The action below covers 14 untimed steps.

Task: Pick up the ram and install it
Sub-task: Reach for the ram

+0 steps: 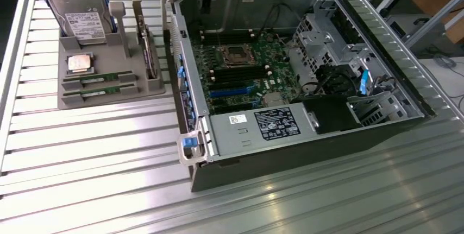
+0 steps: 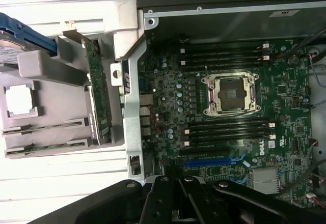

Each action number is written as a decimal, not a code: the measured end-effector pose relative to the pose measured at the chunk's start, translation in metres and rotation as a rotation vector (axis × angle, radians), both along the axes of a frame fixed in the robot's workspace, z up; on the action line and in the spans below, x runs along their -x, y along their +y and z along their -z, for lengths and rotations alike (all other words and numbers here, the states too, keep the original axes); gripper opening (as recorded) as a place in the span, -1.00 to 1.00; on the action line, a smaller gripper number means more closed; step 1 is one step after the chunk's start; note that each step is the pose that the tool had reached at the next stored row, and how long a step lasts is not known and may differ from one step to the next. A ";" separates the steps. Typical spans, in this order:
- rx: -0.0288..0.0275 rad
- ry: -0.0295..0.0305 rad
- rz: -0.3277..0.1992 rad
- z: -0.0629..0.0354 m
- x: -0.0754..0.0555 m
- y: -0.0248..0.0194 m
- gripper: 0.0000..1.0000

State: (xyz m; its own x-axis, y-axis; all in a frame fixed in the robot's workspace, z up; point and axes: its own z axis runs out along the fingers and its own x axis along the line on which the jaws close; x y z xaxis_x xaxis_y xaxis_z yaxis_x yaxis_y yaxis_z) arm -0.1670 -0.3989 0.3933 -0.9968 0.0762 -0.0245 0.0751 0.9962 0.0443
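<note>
Two rams, thin green sticks, lie side by side in slots of the grey holder (image 1: 73, 101): one ram (image 1: 101, 76) just behind the other ram (image 1: 101, 89). The wrist view also has both, the first ram (image 2: 43, 129) and the second ram (image 2: 48, 146). My gripper (image 1: 206, 3) hangs above the far edge of the open computer case (image 1: 290, 152), well away from the holder. Its black fingers (image 2: 168, 203) are shut with nothing between them. Below it lie the motherboard's empty black ram slots (image 2: 226, 130) on either side of the CPU socket (image 2: 229, 94).
The holder also carries a hard drive (image 1: 83, 17), a square silver CPU (image 1: 80, 63) and an upright card with a metal bracket (image 1: 145, 44). Inside the case are a power supply (image 1: 264, 125), drive cages (image 1: 326, 33) and cables. Everything stands on a ribbed metal table (image 1: 94, 158).
</note>
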 end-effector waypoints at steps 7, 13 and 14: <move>0.0000 0.0000 0.000 0.0000 0.002 0.0000 -0.79; 0.0000 0.0000 0.000 0.0000 0.004 0.0000 -0.79; 0.0000 0.0000 0.000 0.0000 0.005 0.0000 -0.79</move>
